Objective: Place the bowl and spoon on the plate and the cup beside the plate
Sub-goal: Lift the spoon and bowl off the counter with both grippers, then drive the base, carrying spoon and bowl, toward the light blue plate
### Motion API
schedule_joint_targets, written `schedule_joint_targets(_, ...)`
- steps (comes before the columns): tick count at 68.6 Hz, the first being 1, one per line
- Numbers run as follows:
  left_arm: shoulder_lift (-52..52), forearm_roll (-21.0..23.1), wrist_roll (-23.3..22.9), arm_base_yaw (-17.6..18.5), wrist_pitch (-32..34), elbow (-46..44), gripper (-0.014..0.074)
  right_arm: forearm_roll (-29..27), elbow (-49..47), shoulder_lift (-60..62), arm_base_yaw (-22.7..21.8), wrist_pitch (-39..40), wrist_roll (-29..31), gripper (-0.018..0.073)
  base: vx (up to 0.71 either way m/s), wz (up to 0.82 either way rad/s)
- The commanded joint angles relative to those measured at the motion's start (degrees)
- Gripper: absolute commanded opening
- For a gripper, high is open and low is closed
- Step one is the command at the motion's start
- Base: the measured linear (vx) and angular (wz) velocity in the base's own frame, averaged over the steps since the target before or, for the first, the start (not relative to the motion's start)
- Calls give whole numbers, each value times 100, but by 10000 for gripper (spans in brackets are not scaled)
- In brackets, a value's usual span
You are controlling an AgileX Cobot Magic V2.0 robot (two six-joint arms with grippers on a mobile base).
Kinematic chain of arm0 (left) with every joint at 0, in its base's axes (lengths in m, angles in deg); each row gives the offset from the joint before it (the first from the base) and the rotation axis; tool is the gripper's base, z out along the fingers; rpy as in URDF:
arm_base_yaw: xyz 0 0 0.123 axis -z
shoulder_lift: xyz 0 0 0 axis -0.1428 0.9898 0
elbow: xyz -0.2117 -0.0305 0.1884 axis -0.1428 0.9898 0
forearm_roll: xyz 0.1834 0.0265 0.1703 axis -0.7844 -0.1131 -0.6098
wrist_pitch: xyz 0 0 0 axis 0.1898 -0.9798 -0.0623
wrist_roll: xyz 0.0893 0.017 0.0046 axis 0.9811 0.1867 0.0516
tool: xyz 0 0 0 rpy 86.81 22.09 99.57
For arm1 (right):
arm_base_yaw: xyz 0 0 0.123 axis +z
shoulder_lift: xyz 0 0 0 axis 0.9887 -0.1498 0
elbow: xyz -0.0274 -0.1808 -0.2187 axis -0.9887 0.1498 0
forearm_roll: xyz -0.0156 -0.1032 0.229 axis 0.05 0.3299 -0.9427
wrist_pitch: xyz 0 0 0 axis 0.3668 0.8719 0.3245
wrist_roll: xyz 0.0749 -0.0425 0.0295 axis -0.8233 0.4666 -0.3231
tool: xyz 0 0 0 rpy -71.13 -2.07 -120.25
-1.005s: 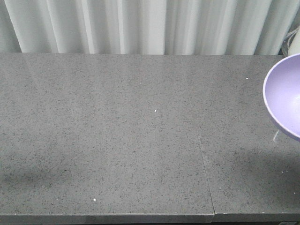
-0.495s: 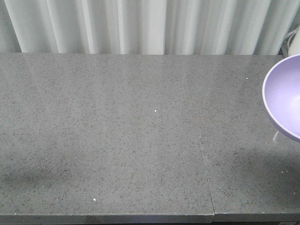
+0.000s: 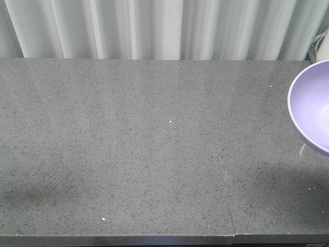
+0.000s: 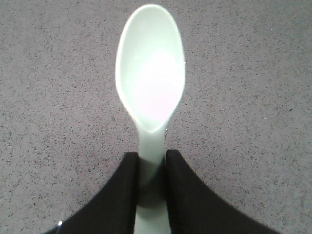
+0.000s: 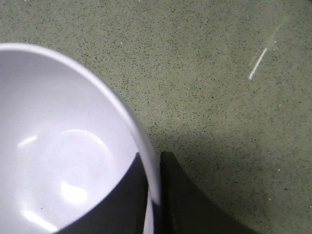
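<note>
Two skinny grips, slip risk
The left jaws pinch the spoon handle, the right jaws clamp the bowl rim; either could slip out.

The table is filling the front view, and the curtain is hanging behind its far edge; the bowl is sitting at the right edge of this view, tilted over the table and partly cut off; the right gripper is gripping its rim, one finger inside the bowl and one outside; the left gripper is clamping the handle of the spoon from both sides, the spoon pointing away from it over the table.
</note>
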Motion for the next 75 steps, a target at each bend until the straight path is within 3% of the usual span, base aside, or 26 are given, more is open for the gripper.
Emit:
schedule_joint_targets(1, -91, -39, -10, 40, 134, -131, -6, -23, -154, 52, -21, 333, 37, -6, 0, 0)
schedule_joint_targets(75, -91, -39, -10, 40, 134, -131, -6, -18, -154, 52, -21, 333, 37, -6, -2, -10)
